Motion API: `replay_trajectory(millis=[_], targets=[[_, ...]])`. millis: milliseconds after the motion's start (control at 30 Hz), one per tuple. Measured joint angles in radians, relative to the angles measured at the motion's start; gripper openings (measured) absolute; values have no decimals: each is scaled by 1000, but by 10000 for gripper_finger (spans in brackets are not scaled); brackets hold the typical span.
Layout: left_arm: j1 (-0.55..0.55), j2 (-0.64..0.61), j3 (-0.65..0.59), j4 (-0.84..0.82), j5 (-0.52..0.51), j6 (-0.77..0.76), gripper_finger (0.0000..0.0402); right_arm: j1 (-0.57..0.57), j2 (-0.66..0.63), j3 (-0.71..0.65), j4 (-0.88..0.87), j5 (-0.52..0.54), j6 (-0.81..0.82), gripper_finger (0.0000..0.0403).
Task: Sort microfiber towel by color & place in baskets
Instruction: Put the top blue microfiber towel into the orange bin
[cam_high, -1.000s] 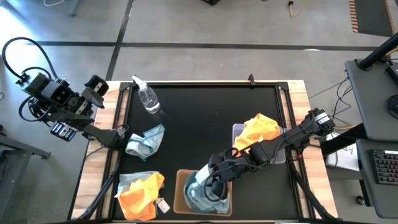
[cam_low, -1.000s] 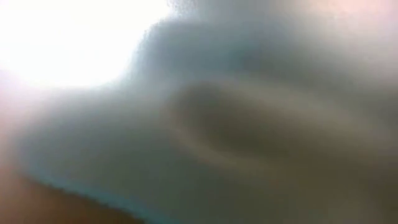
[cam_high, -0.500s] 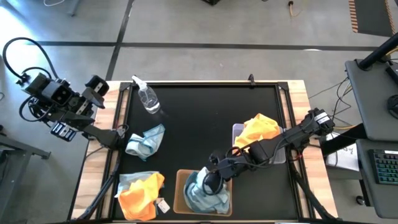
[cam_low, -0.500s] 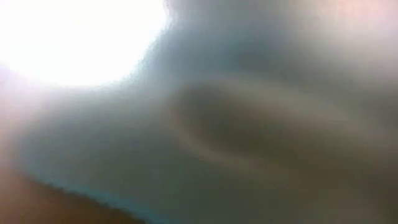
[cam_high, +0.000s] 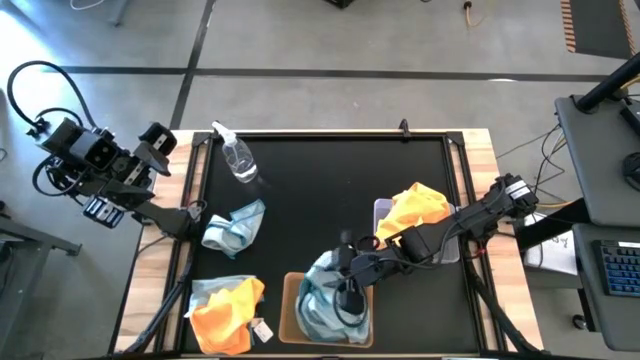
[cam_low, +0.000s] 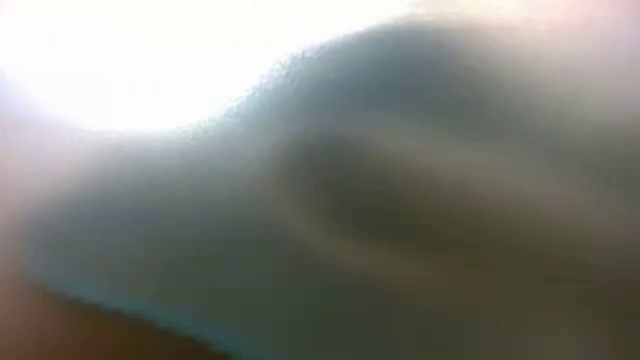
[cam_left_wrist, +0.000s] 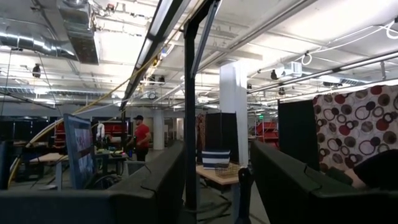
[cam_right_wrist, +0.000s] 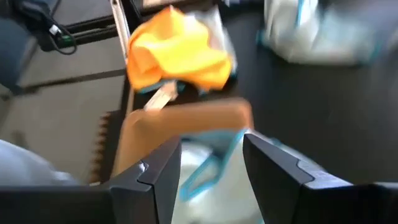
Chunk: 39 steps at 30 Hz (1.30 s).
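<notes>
Over the tan-brown rectangular basket (cam_high: 290, 312) at the table's near edge, the right gripper (cam_high: 349, 296) hovers w/ fingers apart, holding nothing; pale blue microfiber towels (cam_high: 322, 300) lie inside. Drop step looks finished. Next probably: reach the loose pale blue cloth (cam_high: 235, 225) beside the left gripper (cam_high: 157, 140), parked open off-table.

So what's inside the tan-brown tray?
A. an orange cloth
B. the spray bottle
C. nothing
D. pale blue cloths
D: soft pale blue microfiber cloths fill the shallow tan-brown rectangular tray, with the right pincer just above them.
</notes>
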Motion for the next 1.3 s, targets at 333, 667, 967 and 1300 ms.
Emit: replay_trajectory(millis=[333, 667, 967, 1300], targets=[[0, 0, 0, -16, 0, 0, 165, -35, 0, 0, 284, 57, -567, 166], [0, -18, 0, -36, 0, 1, 165, -168, 0, 0, 287, 48, -404, 166], [0, -37, 0, -47, 0, 119, 165, -259, 0, 0, 286, -78, -348, 166], [0, -40, 0, -47, -8, 255, 165, -421, 0, 0, 286, -162, -340, 166]])
